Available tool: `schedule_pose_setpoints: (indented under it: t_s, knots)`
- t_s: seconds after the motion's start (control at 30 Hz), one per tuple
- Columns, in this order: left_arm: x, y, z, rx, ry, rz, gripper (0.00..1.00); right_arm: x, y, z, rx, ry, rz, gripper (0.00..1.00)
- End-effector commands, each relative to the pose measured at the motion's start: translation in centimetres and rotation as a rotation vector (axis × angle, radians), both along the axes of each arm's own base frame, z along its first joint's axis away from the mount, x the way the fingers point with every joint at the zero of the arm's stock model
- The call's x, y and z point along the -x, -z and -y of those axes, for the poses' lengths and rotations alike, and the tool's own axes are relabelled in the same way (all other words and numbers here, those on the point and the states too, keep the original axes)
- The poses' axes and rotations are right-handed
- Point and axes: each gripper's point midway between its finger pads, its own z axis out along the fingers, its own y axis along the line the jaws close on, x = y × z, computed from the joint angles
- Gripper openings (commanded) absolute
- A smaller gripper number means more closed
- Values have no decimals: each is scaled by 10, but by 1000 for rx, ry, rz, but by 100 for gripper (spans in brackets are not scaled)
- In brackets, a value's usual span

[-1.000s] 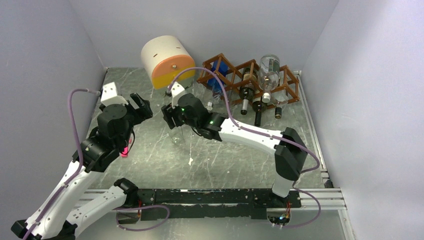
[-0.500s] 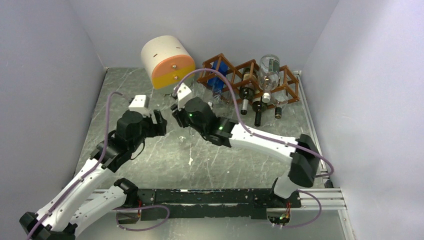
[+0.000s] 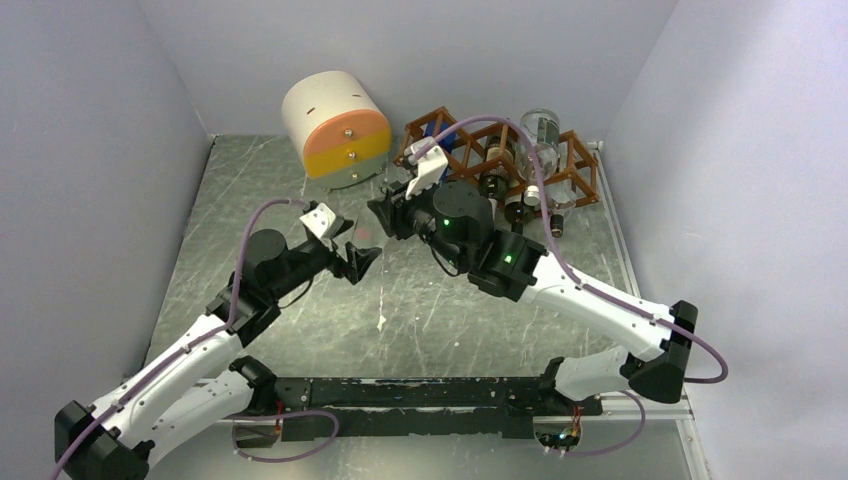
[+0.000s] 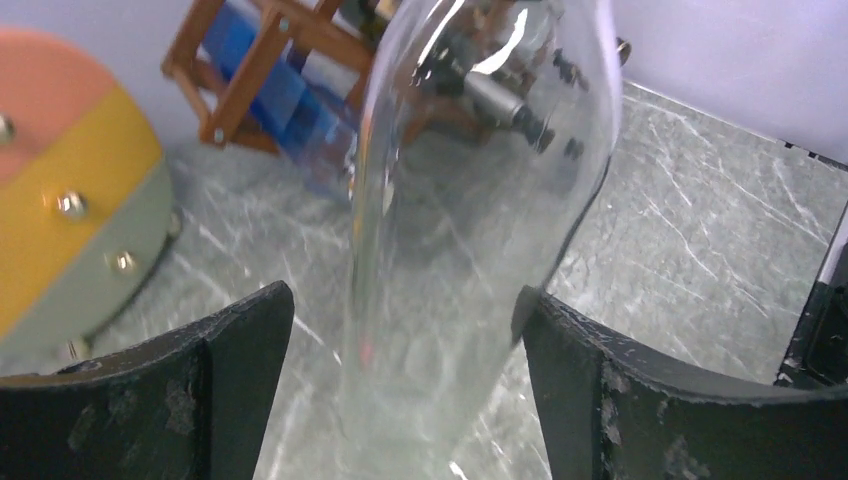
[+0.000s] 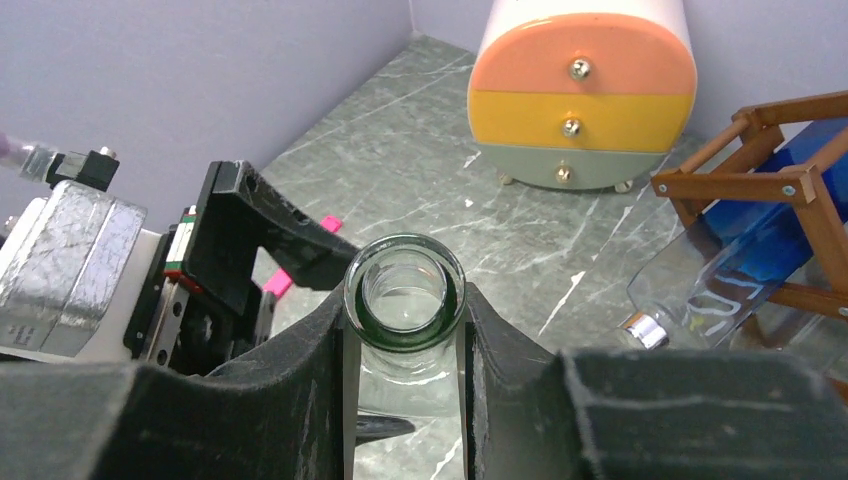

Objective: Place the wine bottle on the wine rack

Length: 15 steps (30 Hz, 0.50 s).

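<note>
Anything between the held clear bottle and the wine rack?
Nothing visible lies between the clear glass bottle, clamped at its neck by the right gripper, and the reddish-brown wooden lattice rack. The open left gripper flanks the bottle's body; a blue bottle fills the rack's leftmost cell.

You are looking at a grey, white-veined bench boxed in by plain pale lilac walls at the back and both sides. A round cream drawer unit sits upper centre. An aluminium rail lines the right edge. The light is soft and even.
</note>
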Motion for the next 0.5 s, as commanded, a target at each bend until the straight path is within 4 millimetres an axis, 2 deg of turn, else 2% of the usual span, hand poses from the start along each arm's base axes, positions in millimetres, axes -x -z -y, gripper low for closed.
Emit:
schedule_pose_setpoints:
  t_s: [0.0, 0.17, 0.27, 0.37, 0.4, 0.43, 0.47]
  knots:
    - [4, -29, 23, -26, 153, 257, 86, 13, -39, 9, -135, -25, 16, 11]
    - [7, -13, 39, -86, 266, 323, 78, 21, -45, 19, -159, -33, 11, 11]
    - [5, -17, 43, -77, 280, 385, 66, 26, -49, 24, -174, -45, 5, 12]
    - [1, -24, 45, -103, 283, 471, 36, 32, -50, 30, -170, -56, -9, 15]
    - [1, -25, 45, -122, 290, 501, 24, 34, -49, 33, -166, -55, -18, 22]
    - [1, -27, 46, -142, 299, 530, 11, 36, -47, 36, -156, -56, -28, 34]
    - [0, -29, 46, -163, 304, 564, 8, 39, -44, 40, -141, -58, -37, 45]
